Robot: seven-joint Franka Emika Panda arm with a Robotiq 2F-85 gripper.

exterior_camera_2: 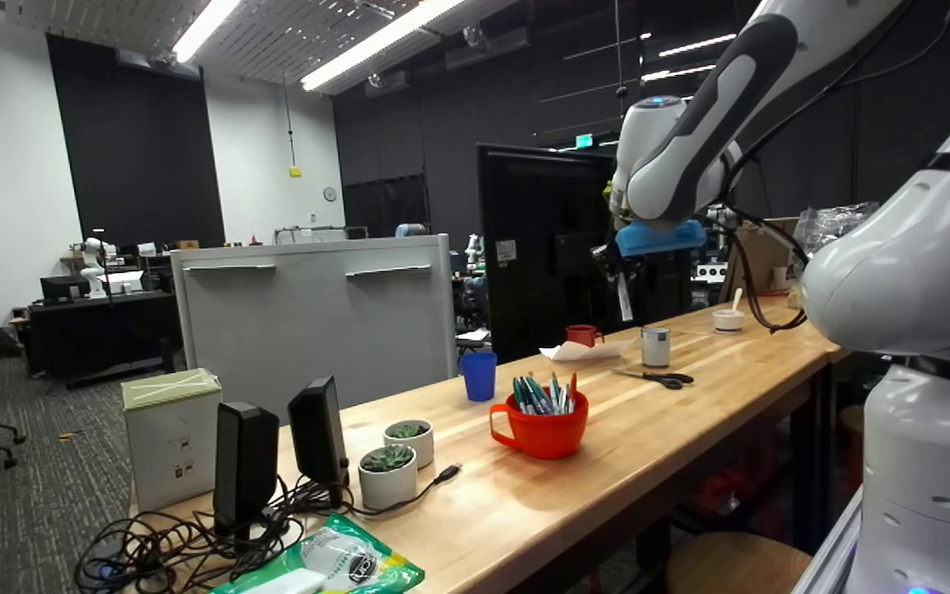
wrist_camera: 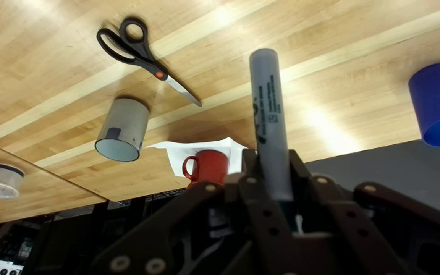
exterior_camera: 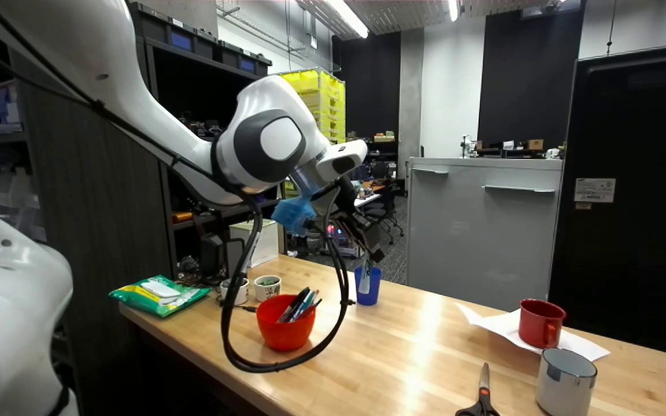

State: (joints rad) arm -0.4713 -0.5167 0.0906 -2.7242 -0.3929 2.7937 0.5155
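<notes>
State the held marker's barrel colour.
Marker barrel: pale grey with dark print; shows best in the wrist view.

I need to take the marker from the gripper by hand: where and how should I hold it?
The marker is probably best pinched by its lower barrel, from the side, below the gripper: that slim, straight length sticks out free and hangs nearly upright, while its upper part is clamped.

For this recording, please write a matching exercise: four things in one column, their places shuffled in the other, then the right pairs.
1. marker
2. scissors
3. red mug
4. pens

A. on the paper
B. held in the hand
C. in the orange cup
D. lying on the table

Pairs: 1-B, 2-D, 3-A, 4-C
</notes>
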